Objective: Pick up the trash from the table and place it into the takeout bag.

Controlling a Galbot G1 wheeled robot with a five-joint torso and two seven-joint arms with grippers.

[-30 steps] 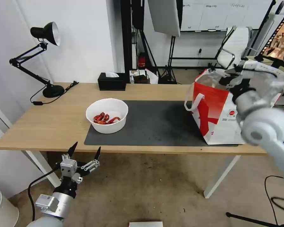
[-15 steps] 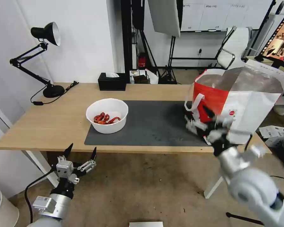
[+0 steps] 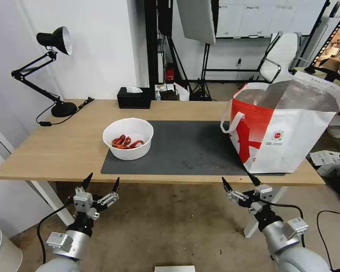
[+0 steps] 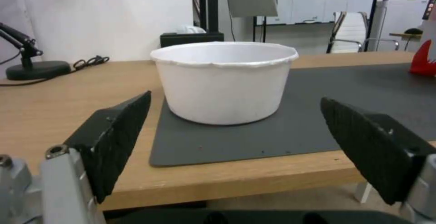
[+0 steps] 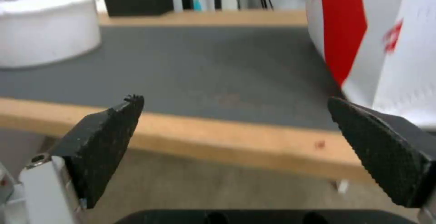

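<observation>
Currently both end effectors, left [image 3: 101,181] and right [image 3: 240,181], hang wide and empty below the table [image 3: 60,145] edge. Bowl [image 3: 128,138] sits on mat [image 3: 185,149], bag [image 3: 281,126] well apart; tilting risks spilling shells.

We count one white bowl [image 3: 128,138] of red shells, one takeout bag [image 3: 285,126], one grey mat [image 3: 185,149], one black tissue box [image 3: 134,98], one desk lamp [image 3: 49,68], all on one desk [image 3: 60,145].

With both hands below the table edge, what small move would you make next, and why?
Probably raise the open left hand forward toward the white bowl: the bowl sits directly ahead of it on the mat, while the takeout bag stands by the right hand.
</observation>
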